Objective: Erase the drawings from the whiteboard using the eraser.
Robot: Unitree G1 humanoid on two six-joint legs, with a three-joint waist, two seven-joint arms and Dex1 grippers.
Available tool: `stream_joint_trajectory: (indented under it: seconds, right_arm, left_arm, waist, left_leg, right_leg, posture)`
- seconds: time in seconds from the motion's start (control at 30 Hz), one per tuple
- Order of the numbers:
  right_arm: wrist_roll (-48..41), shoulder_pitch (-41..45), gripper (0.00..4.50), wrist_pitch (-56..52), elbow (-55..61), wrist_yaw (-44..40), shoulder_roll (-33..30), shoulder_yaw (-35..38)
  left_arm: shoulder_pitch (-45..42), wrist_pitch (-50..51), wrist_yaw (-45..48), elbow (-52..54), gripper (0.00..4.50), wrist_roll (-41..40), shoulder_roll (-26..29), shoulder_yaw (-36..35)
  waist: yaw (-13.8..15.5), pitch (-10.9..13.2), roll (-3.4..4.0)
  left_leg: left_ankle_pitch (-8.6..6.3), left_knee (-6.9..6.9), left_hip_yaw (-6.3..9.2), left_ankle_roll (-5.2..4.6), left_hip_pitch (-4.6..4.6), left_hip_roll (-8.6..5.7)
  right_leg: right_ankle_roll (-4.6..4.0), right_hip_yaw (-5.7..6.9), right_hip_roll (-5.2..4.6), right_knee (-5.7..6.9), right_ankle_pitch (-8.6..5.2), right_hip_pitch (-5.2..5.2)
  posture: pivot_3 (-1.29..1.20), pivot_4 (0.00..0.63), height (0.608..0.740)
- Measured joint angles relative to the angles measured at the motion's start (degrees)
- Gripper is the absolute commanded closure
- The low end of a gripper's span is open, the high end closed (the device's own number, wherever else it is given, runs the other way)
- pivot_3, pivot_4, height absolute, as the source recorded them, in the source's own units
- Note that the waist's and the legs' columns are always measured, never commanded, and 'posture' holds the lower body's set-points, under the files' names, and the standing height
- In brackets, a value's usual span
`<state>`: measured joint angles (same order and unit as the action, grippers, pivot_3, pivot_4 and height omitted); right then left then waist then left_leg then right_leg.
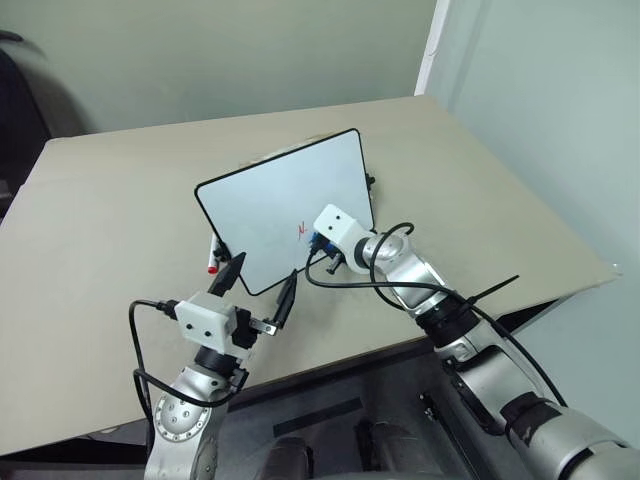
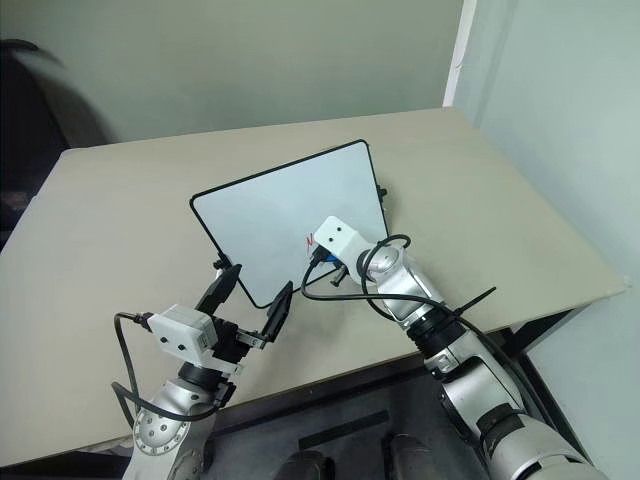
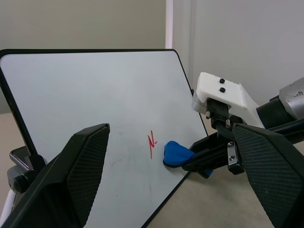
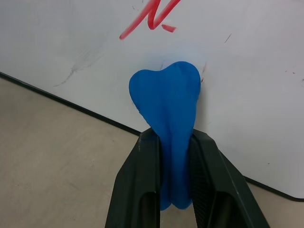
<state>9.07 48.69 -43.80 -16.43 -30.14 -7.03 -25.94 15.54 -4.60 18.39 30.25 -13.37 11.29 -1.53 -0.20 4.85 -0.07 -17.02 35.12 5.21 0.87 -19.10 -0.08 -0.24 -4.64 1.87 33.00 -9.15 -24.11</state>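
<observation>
The whiteboard (image 1: 285, 195) stands tilted on the beige table (image 1: 110, 230), its face toward me. A small red drawing (image 1: 301, 229) (image 3: 152, 142) sits near the board's lower right edge. My right gripper (image 4: 173, 137) is shut on the blue eraser (image 4: 167, 102) (image 3: 175, 153). The eraser's tip touches the board just beside the red mark, toward the lower edge. My left gripper (image 1: 266, 266) is open in front of the board's near corner, with nothing between its fingers (image 3: 88, 161).
A white marker with a red cap (image 1: 213, 262) lies by the board's left lower edge, close to my left gripper. A black stand knob (image 1: 370, 181) sticks out at the board's right side. The table's front edge (image 1: 400, 345) runs under both arms.
</observation>
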Motion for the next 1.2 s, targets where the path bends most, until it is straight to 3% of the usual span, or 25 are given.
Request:
stream_joint_trajectory:
  seconds: [0.3, 0.53, 1.2]
  right_arm:
    - [-2.54, 3.85, 4.02, 1.04, 0.91, -0.45, 0.37, 4.65]
    - [-2.86, 3.23, 4.02, 2.5, 3.47, -2.09, 0.74, 4.29]
    - [-0.89, 0.93, 4.02, 1.43, -1.23, -2.5, 0.48, 0.3]
  left_arm:
    - [-0.04, 0.0, 0.01, 0.0, 0.0, -0.01, 0.02, -0.02]
    - [-0.05, 0.0, 0.0, 0.0, 0.0, 0.0, 0.03, -0.02]
    - [0.39, 0.03, 0.01, 0.07, 0.0, -0.07, 0.37, -0.08]
  waist:
    - [0.0, 0.02, 0.0]
    - [0.08, -0.01, -0.02]
    - [0.05, 0.02, 0.01]
  left_leg:
    - [0.0, 0.0, 0.01, 0.0, -0.1, 0.0]
    - [0.05, 0.01, 0.01, -0.07, -0.01, 0.0]
    - [-0.05, 0.02, 0.0, 0.11, -0.08, 0.0]
  right_leg:
    - [0.0, 0.0, 0.0, 0.0, 0.0, -0.07]
    - [-0.4, 0.0, 0.0, -0.04, 0.24, -0.02]
    - [0.03, 0.0, 0.0, -0.03, -0.02, -0.04]
  posture:
    - [0.0, 0.15, 0.739]
    - [0.0, 0.15, 0.739]
    - [0.0, 0.15, 0.739]
